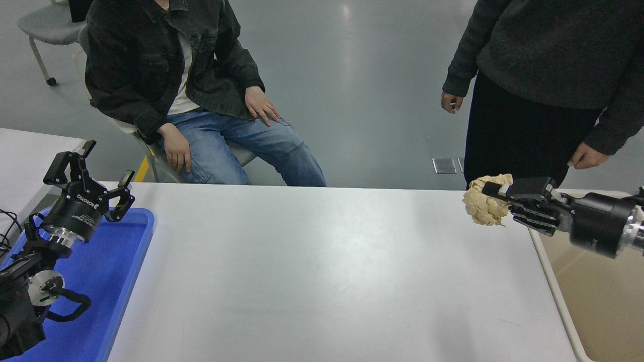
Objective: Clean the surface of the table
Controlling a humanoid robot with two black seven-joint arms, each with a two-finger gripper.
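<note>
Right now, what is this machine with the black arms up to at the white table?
It seems to be tidying the large white tabletop. The right gripper is shut on a crumpled beige wad of paper, held above the table's far right corner, beside the beige bin at the table's right end. The left gripper is parked open over the blue plastic tray. One person sits and another stands at the far side, neither touching anything on the table.
</note>
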